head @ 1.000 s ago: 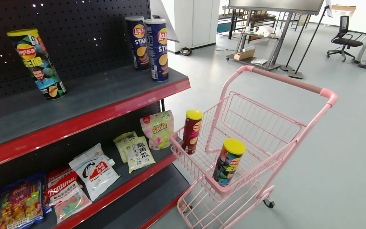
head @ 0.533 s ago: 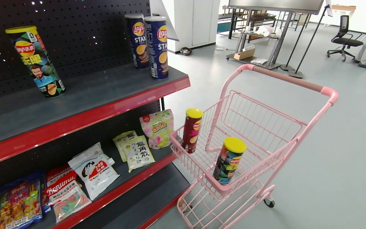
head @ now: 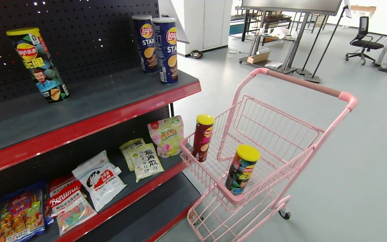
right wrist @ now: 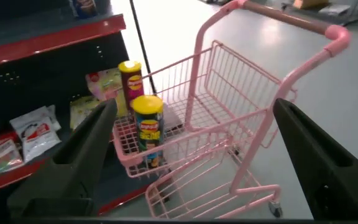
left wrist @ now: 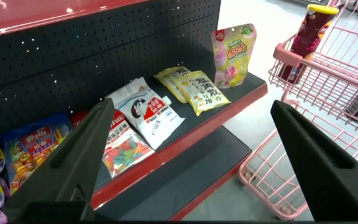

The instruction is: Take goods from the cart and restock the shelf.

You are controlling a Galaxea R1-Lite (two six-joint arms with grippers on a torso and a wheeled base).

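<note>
A pink cart [head: 301, 84] stands to the right of the shelf. It holds two upright cans with yellow lids: a dark red can [head: 203, 139] at its front corner near the shelf, and a multicoloured can [head: 242, 169] at its near side. The upper shelf [head: 113, 97] carries a multicoloured can [head: 39, 67] at the left and two blue cans [head: 161, 50] at the right end. My left gripper [left wrist: 191, 109] is open, facing the lower shelf, with the red can [left wrist: 309, 28] farther off. My right gripper [right wrist: 196, 106] is open, above and short of the cart's cans [right wrist: 148, 127].
The lower shelf [head: 153, 181] holds several snack packets [head: 101, 179] lying flat. The grey floor [head: 348, 168] stretches to the right of the cart. Far behind stand a display stand [head: 291, 43] and an office chair [head: 364, 42].
The head view has shifted slightly since a second ago. The cans and the cart keep their places.
</note>
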